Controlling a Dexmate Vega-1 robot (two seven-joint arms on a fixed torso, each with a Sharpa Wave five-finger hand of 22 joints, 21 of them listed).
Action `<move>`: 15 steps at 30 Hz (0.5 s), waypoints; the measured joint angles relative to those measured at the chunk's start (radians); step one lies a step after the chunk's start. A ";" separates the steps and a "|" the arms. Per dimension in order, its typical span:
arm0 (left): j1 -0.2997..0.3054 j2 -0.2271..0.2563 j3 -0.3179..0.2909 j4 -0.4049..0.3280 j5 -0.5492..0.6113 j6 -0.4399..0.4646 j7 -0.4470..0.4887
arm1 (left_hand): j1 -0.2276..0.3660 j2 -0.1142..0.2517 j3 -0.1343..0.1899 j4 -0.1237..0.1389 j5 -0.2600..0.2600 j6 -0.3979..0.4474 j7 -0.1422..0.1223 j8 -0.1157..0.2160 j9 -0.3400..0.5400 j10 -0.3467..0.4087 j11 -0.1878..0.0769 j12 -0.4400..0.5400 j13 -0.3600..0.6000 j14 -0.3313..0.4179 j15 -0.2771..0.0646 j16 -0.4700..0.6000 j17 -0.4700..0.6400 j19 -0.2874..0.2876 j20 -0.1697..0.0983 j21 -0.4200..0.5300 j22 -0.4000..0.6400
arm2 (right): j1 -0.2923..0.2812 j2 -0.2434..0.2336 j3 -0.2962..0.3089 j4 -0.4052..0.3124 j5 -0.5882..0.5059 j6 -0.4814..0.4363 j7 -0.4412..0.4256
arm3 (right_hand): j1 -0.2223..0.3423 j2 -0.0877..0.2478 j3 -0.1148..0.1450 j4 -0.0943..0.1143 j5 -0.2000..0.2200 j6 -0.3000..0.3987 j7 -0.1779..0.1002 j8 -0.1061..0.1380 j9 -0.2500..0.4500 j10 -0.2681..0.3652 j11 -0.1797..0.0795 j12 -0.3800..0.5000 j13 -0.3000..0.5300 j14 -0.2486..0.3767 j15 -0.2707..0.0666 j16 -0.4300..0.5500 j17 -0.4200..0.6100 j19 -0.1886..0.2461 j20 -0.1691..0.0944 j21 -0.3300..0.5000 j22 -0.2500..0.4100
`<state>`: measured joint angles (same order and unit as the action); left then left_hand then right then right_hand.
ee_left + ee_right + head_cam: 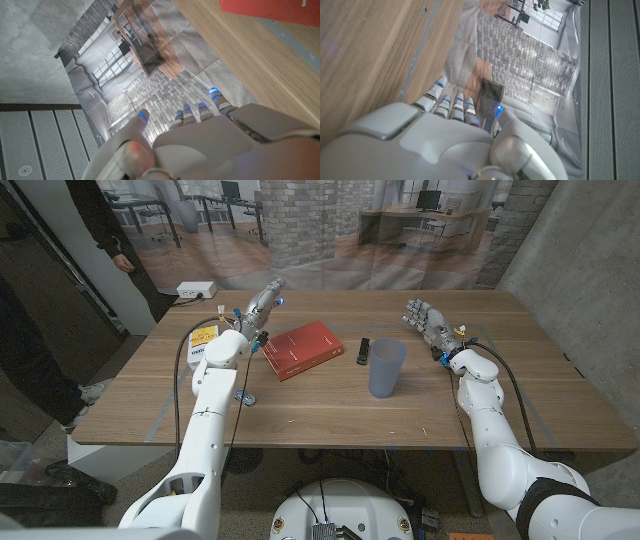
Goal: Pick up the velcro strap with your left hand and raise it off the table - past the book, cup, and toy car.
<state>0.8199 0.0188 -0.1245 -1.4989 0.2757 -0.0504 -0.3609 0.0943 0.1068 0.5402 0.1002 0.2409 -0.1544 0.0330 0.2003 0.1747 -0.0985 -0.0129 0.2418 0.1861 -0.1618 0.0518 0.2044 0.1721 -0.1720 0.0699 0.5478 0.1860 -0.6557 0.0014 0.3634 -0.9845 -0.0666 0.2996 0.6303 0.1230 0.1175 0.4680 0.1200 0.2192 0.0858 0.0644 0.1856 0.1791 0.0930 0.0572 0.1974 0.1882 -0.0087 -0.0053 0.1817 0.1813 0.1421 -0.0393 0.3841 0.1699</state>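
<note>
The black velcro strap (365, 351) lies on the table between the red book (303, 348) and the translucent blue-grey cup (386, 367), just behind the cup. My left hand (262, 305) is held up over the table's far left part, beyond the book's left corner, fingers stretched out and holding nothing. In the left wrist view that hand (210, 145) points past the table edge, with a corner of the book (270, 10) showing. My right hand (425, 320) stands at the far right, fingers apart and empty. A small bluish thing (243, 396), possibly the toy car, sits beside my left forearm.
A yellow-and-white pack (203, 340) lies under my left arm. A white box (195, 289) sits on the table's far left corner. A person in dark clothes (105, 230) stands at the back left. The wooden table (330, 415) stretches toward me.
</note>
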 measured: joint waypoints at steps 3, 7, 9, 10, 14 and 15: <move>-0.004 0.004 0.006 -0.010 0.007 0.001 0.000 | 0.000 0.000 0.003 -0.003 0.000 0.010 0.001 0.000 0.000 0.008 -0.002 0.000 0.000 0.012 -0.002 0.000 0.000 0.000 0.000 0.000 0.000 | 0.001 0.000 0.002 0.002 0.000 0.006 0.006 | 0.000 0.000 -0.004 -0.004 0.000 0.000 0.000 0.000 0.000 0.000 0.000 0.000 0.000 0.000 0.000 0.000 0.000 0.000 0.000 0.000 0.000; -0.009 0.009 0.012 -0.018 0.042 0.002 -0.003 | 0.011 0.005 0.004 -0.010 0.000 0.024 0.001 0.004 0.000 0.023 -0.008 0.006 0.002 0.025 -0.011 0.000 0.000 0.000 0.000 0.000 0.000 | 0.003 -0.002 0.012 0.008 0.000 0.010 0.012 | 0.000 0.000 -0.004 -0.004 0.000 0.000 0.000 0.000 0.000 0.000 0.000 0.000 0.000 0.000 0.000 0.000 0.000 0.002 0.002 0.000 0.000; -0.012 0.011 0.015 -0.021 0.048 0.003 -0.003 | 0.015 0.001 0.003 -0.011 0.000 0.032 -0.002 0.008 0.000 0.035 -0.010 0.010 0.003 0.033 -0.009 0.000 0.000 0.003 -0.003 0.000 0.000 | 0.003 -0.002 0.013 0.009 0.000 0.012 0.014 | 0.000 0.000 -0.004 -0.004 0.000 0.000 0.000 0.000 0.000 0.000 0.000 0.000 0.000 0.000 0.000 0.000 0.000 0.007 0.007 -0.006 0.000; -0.014 0.013 0.018 -0.023 0.056 0.004 -0.003 | 0.015 0.001 0.006 -0.014 0.000 0.035 0.001 0.008 0.000 0.035 -0.010 0.011 0.003 0.037 -0.010 0.000 0.000 0.004 -0.004 0.000 0.000 | 0.003 -0.003 0.016 0.010 0.001 0.014 0.016 | 0.000 0.000 -0.004 -0.004 0.000 0.000 0.000 0.000 0.000 0.000 0.000 0.000 0.000 0.000 0.000 0.000 0.000 0.007 0.007 -0.007 0.000; -0.022 0.020 0.027 -0.030 0.080 0.007 -0.004 | 0.024 0.003 0.008 -0.016 0.000 0.048 -0.001 0.008 0.000 0.053 -0.008 0.012 0.003 0.055 -0.006 0.000 0.000 0.013 -0.002 0.000 0.000 | 0.003 -0.004 0.021 0.013 0.004 0.019 0.022 | 0.006 -0.006 -0.004 -0.004 0.000 0.000 0.000 0.000 0.000 0.000 0.000 0.000 0.000 0.000 0.000 0.000 0.000 0.011 0.004 -0.007 0.000; -0.023 0.021 0.028 -0.031 0.083 0.007 -0.004 | 0.024 0.003 0.010 -0.019 0.000 0.051 -0.004 0.008 0.000 0.057 -0.010 0.012 0.003 0.055 -0.006 0.000 0.000 0.015 -0.003 0.000 0.000 | 0.003 -0.004 0.022 0.013 0.005 0.020 0.023 | 0.006 -0.006 -0.004 -0.004 0.000 0.000 0.000 0.000 0.000 0.000 0.000 0.000 0.000 0.000 0.000 0.000 0.000 0.011 0.004 -0.007 0.000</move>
<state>0.7965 0.0402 -0.0964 -1.5300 0.3585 -0.0432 -0.3646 0.1180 0.1094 0.5501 0.0809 0.2409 -0.1035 0.0287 0.2079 0.1747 -0.0419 -0.0228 0.2534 0.1888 -0.1068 0.0460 0.2044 0.1722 -0.1573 0.0665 0.5479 0.1861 -0.6524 -0.0023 0.3853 -0.9718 -0.0620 0.3197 0.6528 0.1288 0.1117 0.4638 0.1158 0.2192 0.0858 0.0644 0.1856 0.1790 0.0933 0.0575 0.1974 0.1881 -0.0087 -0.0054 0.1817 0.1814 0.1529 -0.0358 0.3771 0.1698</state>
